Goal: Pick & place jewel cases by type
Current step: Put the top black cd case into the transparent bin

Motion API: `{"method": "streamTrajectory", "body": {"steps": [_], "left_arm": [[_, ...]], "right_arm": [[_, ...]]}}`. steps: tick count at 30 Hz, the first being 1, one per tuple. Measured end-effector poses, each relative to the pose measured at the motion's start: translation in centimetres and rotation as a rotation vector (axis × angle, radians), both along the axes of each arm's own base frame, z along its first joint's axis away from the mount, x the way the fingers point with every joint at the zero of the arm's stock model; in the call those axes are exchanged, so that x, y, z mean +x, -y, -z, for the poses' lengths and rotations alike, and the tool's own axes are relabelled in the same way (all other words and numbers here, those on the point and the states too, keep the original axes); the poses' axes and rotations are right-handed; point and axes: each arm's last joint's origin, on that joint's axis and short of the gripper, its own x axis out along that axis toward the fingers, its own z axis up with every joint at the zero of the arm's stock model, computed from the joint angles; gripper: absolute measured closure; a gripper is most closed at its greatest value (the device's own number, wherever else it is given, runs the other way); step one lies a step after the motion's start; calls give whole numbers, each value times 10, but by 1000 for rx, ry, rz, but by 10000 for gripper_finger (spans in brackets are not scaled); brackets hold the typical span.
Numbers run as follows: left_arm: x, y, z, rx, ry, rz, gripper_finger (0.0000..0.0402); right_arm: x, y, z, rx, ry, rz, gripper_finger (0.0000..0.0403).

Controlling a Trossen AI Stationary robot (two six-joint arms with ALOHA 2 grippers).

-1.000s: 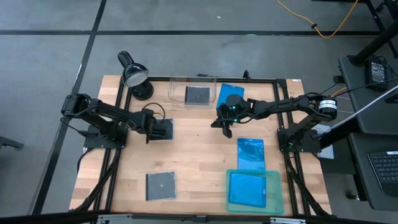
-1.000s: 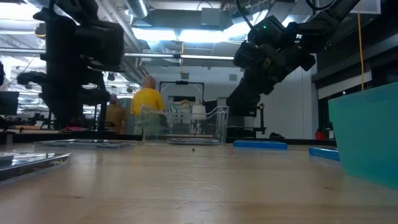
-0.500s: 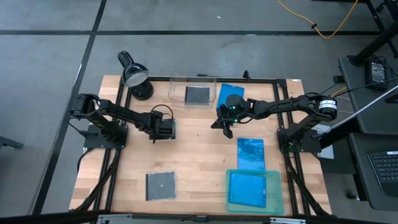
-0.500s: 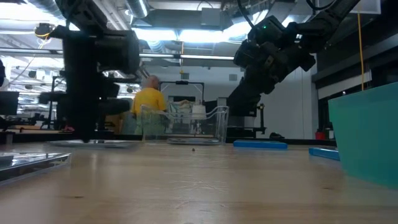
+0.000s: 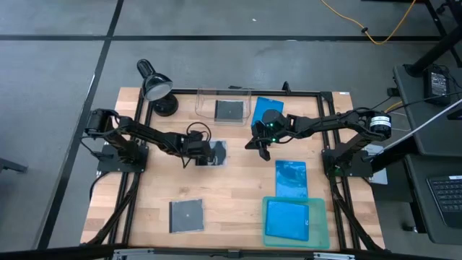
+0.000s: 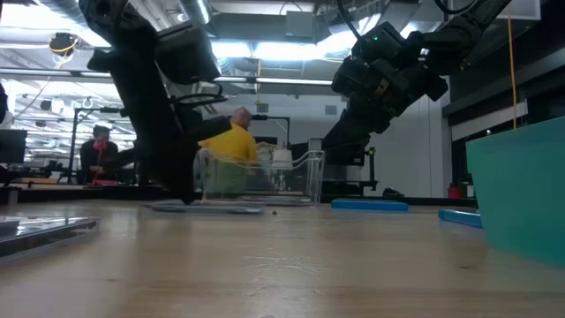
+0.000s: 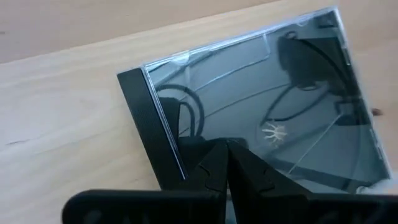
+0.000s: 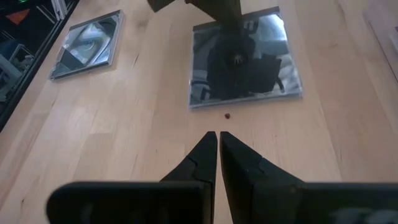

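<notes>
A square clear case with a dark spine [image 5: 218, 153] lies flat on the table at mid-left; it also shows in the left wrist view [image 7: 261, 112] and the right wrist view [image 8: 245, 59]. My left gripper [image 5: 208, 152] is shut, with its tips on that case. My right gripper [image 5: 260, 149] hovers shut and empty just right of it, above the wood. A second square case [image 5: 186, 215] lies near the front left. A third [image 5: 229, 110] lies in the clear bin [image 5: 206, 108]. One blue case [image 5: 268, 107] lies at the back, one [image 5: 291, 177] at mid-right, and one in the teal tray [image 5: 321, 231]. My left gripper presses its shut fingertips [image 7: 227, 149] down on the clear lid's top face [image 7: 249, 124] of the square case. The fingers slant down from the table's left side. The case lies flat on the wood.
A desk lamp [image 5: 155, 87] stands at the back left corner. A black frame [image 5: 317, 92] runs round the table. People show in the room beyond the table in the low view [image 6: 231, 141]. A small dark speck [image 8: 228, 116] lies on the wood beside the case.
My left gripper has gone toward the table's right edge with its shut tips on the square case. The case has slid flat along the table with it, toward my right gripper. My right arm has kept still.
</notes>
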Motion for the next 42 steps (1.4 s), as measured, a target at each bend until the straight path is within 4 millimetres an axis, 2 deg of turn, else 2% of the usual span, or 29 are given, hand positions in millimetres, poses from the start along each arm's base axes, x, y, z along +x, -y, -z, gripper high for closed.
{"method": "streamTrajectory", "body": {"steps": [6, 12, 15, 20, 27, 30, 33, 38, 42], "left_arm": [[7, 0, -9, 35, 86, 46, 399], [7, -1, -42, 77, 172, 81, 401], [0, -1, -57, 79, 206, 58, 398], [-19, -1, -70, 68, 168, 29, 399], [-37, -1, -68, 12, 46, -9, 382], [-39, 0, -64, -3, 31, -22, 363], [-40, 0, -64, -4, 27, -25, 342], [-40, 0, -64, -9, 28, -23, 303], [-40, 0, -63, -26, 26, -15, 274]], "right_arm": [[0, 0, 0, 0, -1, 0, 377], [-1, 0, 1, 3, -17, 0, 377], [-2, 0, 3, -22, -30, -15, 377], [-6, 0, 8, -84, -87, -23, 394], [-3, 1, 16, -101, -102, -38, 394], [6, 0, 29, -84, -167, -50, 398], [23, -2, 37, -73, -218, -72, 397], [55, -3, 43, -126, -305, -77, 398], [71, 0, 47, -144, -377, -71, 398]]}}
